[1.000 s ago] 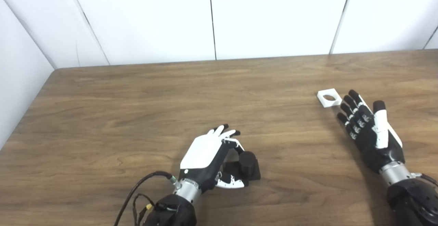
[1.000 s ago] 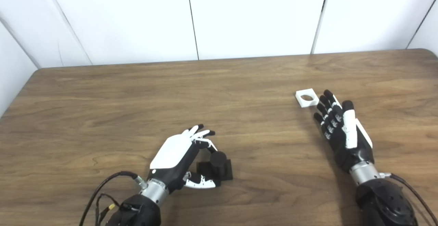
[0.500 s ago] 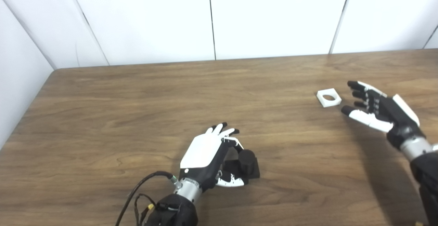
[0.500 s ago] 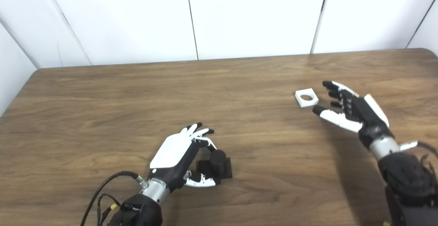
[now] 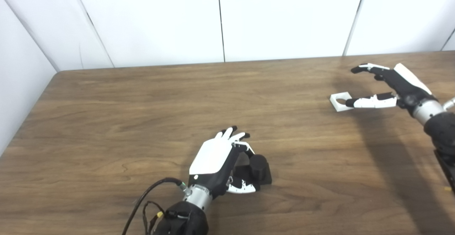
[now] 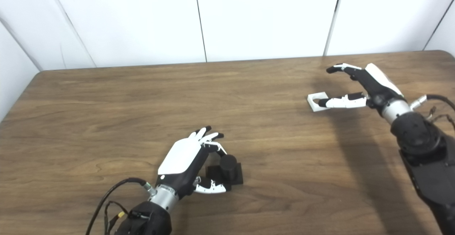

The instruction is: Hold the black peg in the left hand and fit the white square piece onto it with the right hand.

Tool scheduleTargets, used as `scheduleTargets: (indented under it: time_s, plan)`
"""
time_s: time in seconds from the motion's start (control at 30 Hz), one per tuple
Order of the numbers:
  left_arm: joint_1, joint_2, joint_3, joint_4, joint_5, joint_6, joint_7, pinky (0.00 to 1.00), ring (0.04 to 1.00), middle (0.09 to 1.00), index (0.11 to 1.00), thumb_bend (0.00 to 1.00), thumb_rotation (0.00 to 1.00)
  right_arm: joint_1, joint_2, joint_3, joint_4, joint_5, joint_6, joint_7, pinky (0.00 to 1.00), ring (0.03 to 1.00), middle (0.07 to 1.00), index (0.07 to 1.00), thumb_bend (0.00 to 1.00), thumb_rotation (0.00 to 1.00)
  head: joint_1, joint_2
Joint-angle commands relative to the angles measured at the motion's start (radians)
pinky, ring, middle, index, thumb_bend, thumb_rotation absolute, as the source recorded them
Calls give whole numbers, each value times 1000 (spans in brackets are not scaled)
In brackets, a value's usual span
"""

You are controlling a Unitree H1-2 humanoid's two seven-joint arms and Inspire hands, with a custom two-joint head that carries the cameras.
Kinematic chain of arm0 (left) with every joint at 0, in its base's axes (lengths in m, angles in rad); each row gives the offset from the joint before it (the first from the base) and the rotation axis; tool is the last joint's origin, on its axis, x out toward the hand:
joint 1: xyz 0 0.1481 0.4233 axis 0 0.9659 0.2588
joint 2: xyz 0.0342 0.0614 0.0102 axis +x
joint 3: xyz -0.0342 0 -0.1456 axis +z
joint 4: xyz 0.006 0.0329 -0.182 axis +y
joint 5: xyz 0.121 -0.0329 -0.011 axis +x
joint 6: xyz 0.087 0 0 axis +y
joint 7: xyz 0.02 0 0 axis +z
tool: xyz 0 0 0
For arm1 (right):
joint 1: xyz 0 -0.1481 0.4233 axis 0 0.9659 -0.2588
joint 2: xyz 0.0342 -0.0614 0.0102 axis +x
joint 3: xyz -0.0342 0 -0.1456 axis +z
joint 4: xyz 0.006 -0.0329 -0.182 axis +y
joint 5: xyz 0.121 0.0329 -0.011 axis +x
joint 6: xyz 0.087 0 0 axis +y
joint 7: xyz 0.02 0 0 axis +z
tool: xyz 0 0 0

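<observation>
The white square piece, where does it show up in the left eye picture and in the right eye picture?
Left eye view: the white square piece lies right of centre, upper half, partly behind the right hand's thumb.
Right eye view: the white square piece sits less far toward the right edge, at much the same height.
Shared landmark: the wall seam meeting the table's far edge just behind it.

Bright, even light; soft shadows (slightly blurry throughout).
</observation>
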Motion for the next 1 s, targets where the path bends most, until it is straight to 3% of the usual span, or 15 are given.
scheduleTargets:
  time_s: [0.0,0.4,0.73,0.97]
  plan:
    - [-5,-1,4,8,17,-15,12,998,998,902,489,524,60,-76,-31,17,8,-51,-39,-1,865,954,931,762,873,279,-2,0]
    - [-2,-13,0,10,27,-14,15,1000,995,897,489,524,60,-146,-27,60,140,-122,-108,5,994,983,924,722,901,206,-11,-5]
    - [-4,-23,0,19,27,-14,24,1000,994,897,489,524,59,-191,-38,103,215,-169,-171,35,1000,1000,924,716,904,175,-8,-7]
    - [-2,-26,-1,20,35,-11,21,998,993,900,489,524,60,-220,-40,128,250,-197,-205,54,1000,999,926,717,913,218,-13,-8]
